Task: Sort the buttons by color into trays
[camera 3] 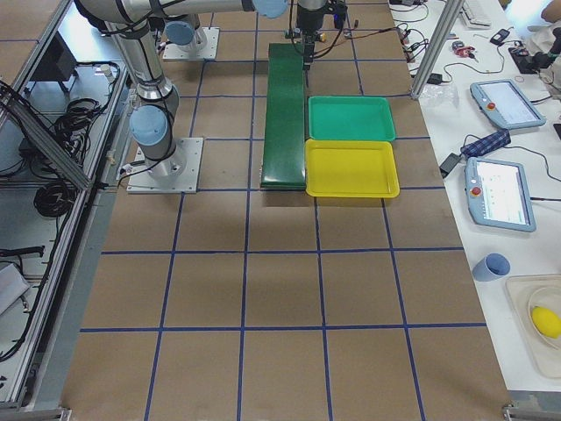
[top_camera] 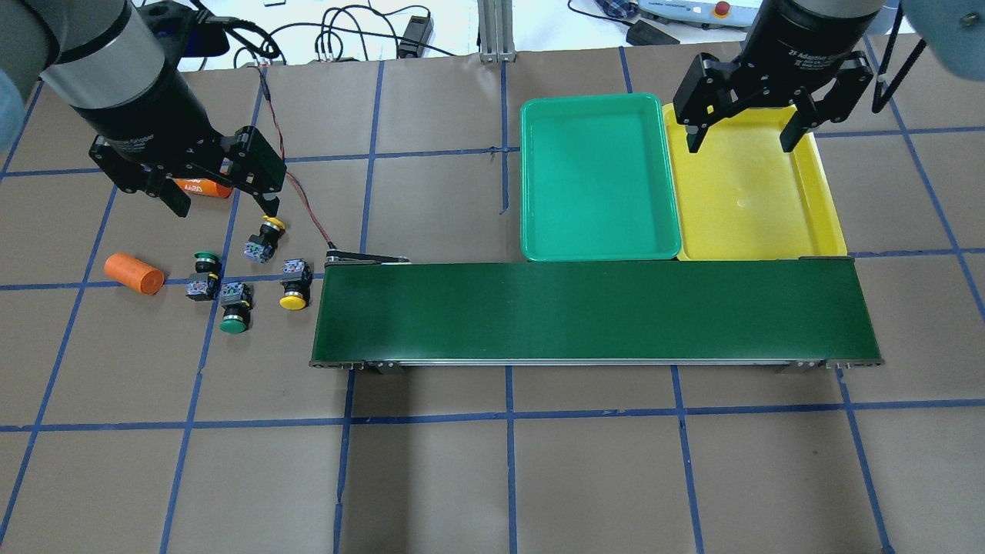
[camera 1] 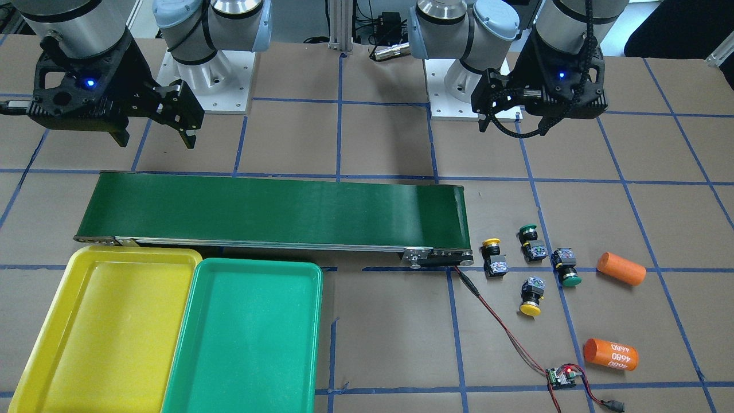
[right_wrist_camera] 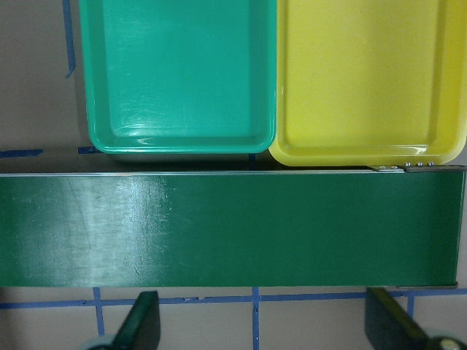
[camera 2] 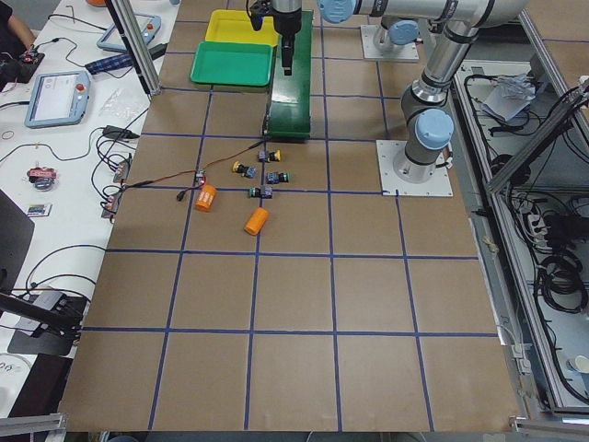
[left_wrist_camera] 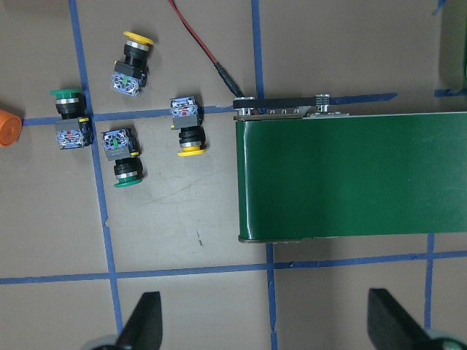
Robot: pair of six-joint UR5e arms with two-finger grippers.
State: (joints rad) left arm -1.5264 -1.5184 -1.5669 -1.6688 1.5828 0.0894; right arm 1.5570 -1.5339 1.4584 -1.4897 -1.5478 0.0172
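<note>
Two grippers: the left gripper (top_camera: 225, 206) and the right gripper (top_camera: 740, 145) each hang above the table (top_camera: 585, 462), fingers spread wide, nothing between them.
Left gripper's place: by its wrist view, on the robot's side of the left end of the conveyor belt (top_camera: 592, 312).
Near buttons: the near green button (left_wrist_camera: 122, 153) and the near yellow button (left_wrist_camera: 187, 127) lie on their sides, caps toward the robot. The yellow one is just beside the belt's end.
Far buttons: the far green button (left_wrist_camera: 69, 117), just beside the near green one, and the far yellow button (left_wrist_camera: 131, 58), slightly tilted, point their caps away.
Deciding relation: all four lie ahead of the left fingers and to the robot's left. Their long axes run near-to-far, across the line between the fingertips, so I judge a grasp on a body needs little wrist turn. The left arm is far nearer.
Orange cylinders: one (camera 1: 621, 268) lies left of the buttons, another (camera 1: 610, 354) farther out.
Trays: the green tray (top_camera: 600, 177) and the yellow tray (top_camera: 754, 208) sit side by side beyond the belt's right half, with no button in either.
Progress: sorting not begun.
</note>
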